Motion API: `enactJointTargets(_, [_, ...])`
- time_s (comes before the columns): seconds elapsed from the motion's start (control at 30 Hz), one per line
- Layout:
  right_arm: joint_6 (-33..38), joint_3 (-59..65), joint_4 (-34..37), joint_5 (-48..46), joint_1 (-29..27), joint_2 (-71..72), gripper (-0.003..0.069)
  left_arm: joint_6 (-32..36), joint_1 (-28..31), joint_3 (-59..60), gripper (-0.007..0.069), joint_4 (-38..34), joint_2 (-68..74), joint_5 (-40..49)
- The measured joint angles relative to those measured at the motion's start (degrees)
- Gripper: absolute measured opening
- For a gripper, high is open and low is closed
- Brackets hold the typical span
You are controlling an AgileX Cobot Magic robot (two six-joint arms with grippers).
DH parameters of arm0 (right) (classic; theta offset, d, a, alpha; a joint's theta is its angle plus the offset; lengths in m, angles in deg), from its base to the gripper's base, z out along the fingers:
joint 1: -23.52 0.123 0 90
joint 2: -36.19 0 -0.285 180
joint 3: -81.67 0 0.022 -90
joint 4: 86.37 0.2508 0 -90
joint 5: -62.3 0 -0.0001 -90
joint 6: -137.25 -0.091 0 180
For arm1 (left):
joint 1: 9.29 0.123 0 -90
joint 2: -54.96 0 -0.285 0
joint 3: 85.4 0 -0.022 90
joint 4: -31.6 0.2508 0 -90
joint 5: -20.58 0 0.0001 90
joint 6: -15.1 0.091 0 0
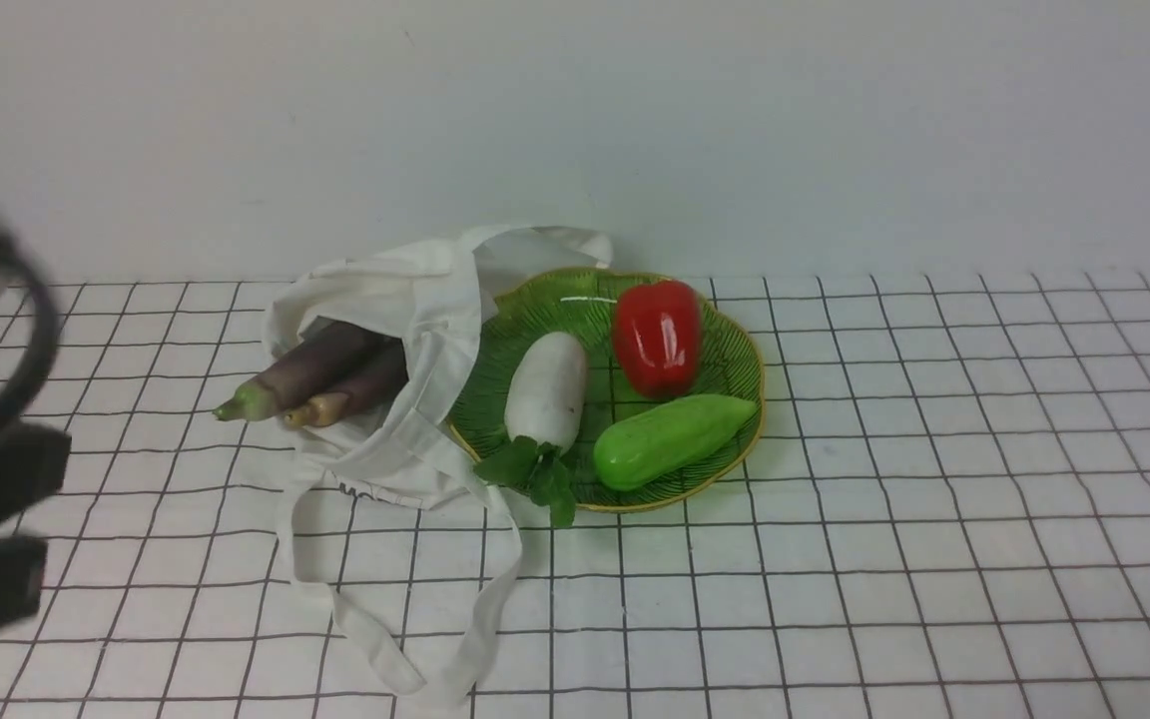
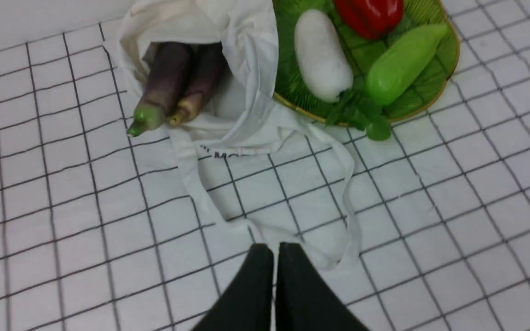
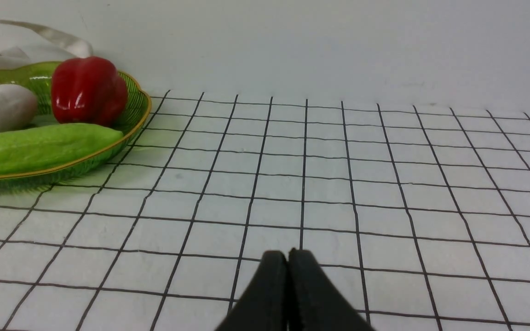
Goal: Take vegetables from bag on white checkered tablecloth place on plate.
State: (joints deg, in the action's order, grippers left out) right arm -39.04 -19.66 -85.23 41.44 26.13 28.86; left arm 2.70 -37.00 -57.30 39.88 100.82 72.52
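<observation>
At far left, over the white black-gridded tablecloth [image 1: 934, 499], L black claw [image 2: 274, 252]: jaws pressed together, empty, near strap loop [image 2: 345, 216] of soft off-white cloth tote bag [image 1: 405, 320]. Two slim purple eggplants [image 1: 320, 374] poke from bag mouth, well apart from claw. Next right, touching bag: green leaf-shaped plate [image 1: 735, 364] w/ stubby white radish [image 1: 547, 389], red pepper [image 1: 657, 338], green cucumber [image 1: 670, 439]. R black claw [image 3: 287, 255]: pinched together, empty, well right of plate.

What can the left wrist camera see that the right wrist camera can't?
Only the left wrist view shows the two purple eggplants poking out of the bag, and the shut left gripper. Only the right wrist view shows the shut right gripper. Both show the plate with the white radish, red pepper and green cucumber, on the checkered tablecloth.
</observation>
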Motion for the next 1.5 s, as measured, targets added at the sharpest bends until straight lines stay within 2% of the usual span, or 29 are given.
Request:
enactJointTargets(0.2, [0.00, 0.00, 0.00, 0.00, 0.00, 0.00, -0.0015, -3.27, 0.00, 21.23, -0.0008, 0.44, -17.21, -22.67])
enactJointTargets(0.3, [0.00, 0.00, 0.00, 0.00, 0.00, 0.00, -0.0015, -3.45, 0.00, 27.04, -0.0008, 0.50, -23.29, -27.26])
enactJointTargets(0.47, [0.00, 0.00, 0.00, 0.00, 0.00, 0.00, -0.0015, -3.45, 0.00, 33.11, -0.0008, 0.62, -28.91, -27.99])
enactJointTargets(0.77, [0.00, 0.00, 0.00, 0.00, 0.00, 0.00, -0.0015, -3.43, 0.50, 38.21, -0.0008, 0.63, -29.83, -27.97])
enactJointTargets(0.9, [0.00, 0.00, 0.00, 0.00, 0.00, 0.00, -0.0015, -1.80, 4.93, 41.33, -0.0008, 0.40, -30.14, -28.17])
enactJointTargets(1.2, [0.00, 0.00, 0.00, 0.00, 0.00, 0.00, -0.0015, 6.23, 23.01, 49.94, -0.0008, -2.94, -33.50, -31.45])
enactJointTargets(1.33, [0.00, 0.00, 0.00, 0.00, 0.00, 0.00, -0.0015, 6.64, 26.27, 50.69, -0.0008, -4.46, -35.51, -32.34])
enactJointTargets(1.5, [0.00, 0.00, 0.00, 0.00, 0.00, 0.00, -0.0015, 6.97, 27.13, 50.76, -0.0008, -4.93, -38.58, -30.80])
